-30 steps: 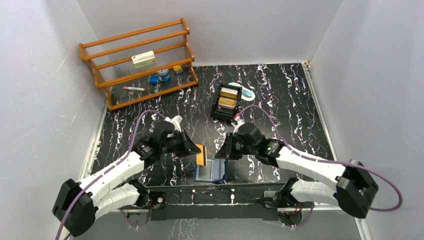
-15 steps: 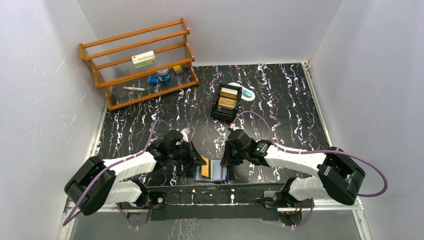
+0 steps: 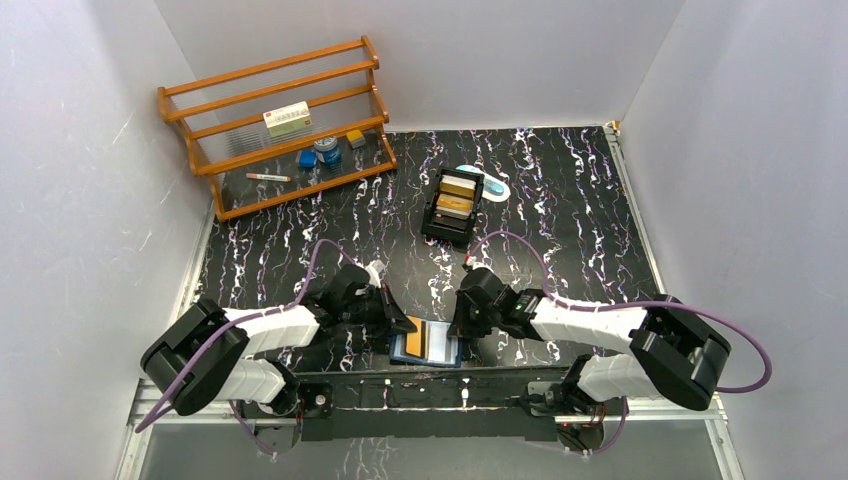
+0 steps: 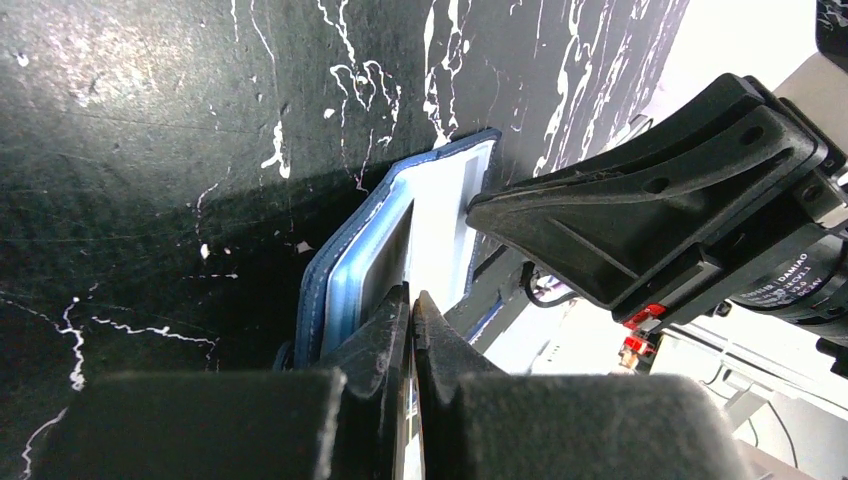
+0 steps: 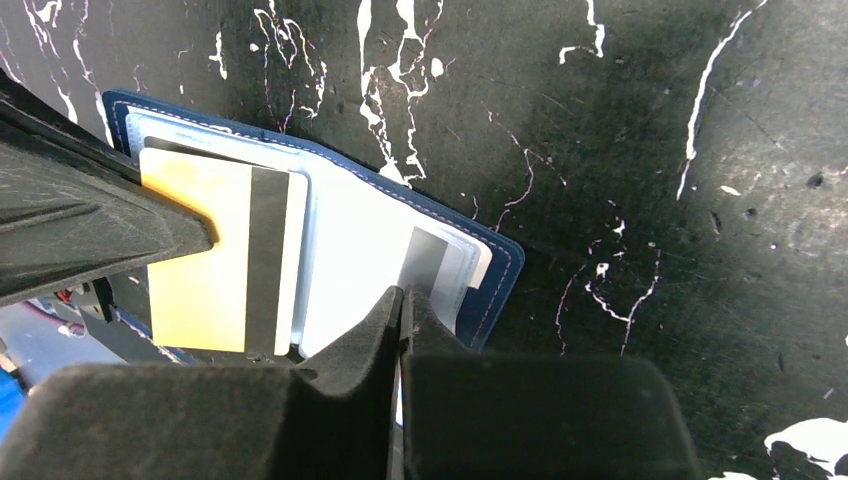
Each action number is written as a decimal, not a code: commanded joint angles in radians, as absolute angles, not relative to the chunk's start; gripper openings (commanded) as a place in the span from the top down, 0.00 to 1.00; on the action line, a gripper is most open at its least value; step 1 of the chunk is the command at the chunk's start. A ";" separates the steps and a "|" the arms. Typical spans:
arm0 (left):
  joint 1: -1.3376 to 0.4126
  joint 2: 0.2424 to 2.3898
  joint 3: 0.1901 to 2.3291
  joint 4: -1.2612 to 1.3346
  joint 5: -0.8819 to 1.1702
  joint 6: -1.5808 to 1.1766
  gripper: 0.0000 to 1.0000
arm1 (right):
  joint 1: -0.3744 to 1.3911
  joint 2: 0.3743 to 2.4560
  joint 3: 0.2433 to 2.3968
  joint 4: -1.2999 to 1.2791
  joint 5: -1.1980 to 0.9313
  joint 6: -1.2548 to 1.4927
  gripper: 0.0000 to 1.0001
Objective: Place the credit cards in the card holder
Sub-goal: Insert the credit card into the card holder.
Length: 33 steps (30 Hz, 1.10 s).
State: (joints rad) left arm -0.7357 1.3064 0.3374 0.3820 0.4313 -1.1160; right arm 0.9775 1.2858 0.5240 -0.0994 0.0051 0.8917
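Observation:
The navy card holder (image 3: 447, 350) lies open at the near table edge, pale blue pockets up; it also shows in the right wrist view (image 5: 500, 262) and the left wrist view (image 4: 345, 265). My left gripper (image 3: 402, 326) (image 4: 412, 296) is shut on a gold credit card (image 3: 418, 338) with a black stripe (image 5: 200, 260) and holds it flat over the holder's left half. My right gripper (image 3: 457, 327) (image 5: 401, 293) is shut, pinching the holder's right pocket edge. More cards (image 3: 458, 192) sit stacked in a black tray (image 3: 437, 222) farther back.
A wooden rack (image 3: 275, 125) at the back left holds a white-and-green box (image 3: 287, 118) and small items. A pale blue object (image 3: 495, 185) lies beside the tray. The black frame rail (image 3: 440, 385) runs just below the holder. Grey walls enclose the table.
My left gripper has brought the gold card down and right, from upright beside the holder to flat over its left half. My right gripper has dropped onto the holder's right side.

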 commanded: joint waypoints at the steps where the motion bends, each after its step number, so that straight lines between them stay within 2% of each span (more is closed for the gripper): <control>1: -0.747 1.321 0.343 0.389 0.418 -1.060 1.00 | 0.985 1.279 0.495 -0.049 0.035 0.902 0.91; 14: -0.778 1.389 0.319 0.476 0.395 -1.029 1.00 | 0.984 1.272 0.476 -0.044 0.031 0.908 0.91; 25: -0.781 1.308 0.302 0.473 0.397 -1.036 1.00 | 0.984 1.238 0.495 -0.099 0.066 0.900 0.90; 33: -0.781 1.348 0.289 0.597 0.434 -1.092 1.00 | 0.984 1.232 0.512 -0.157 0.071 0.891 0.89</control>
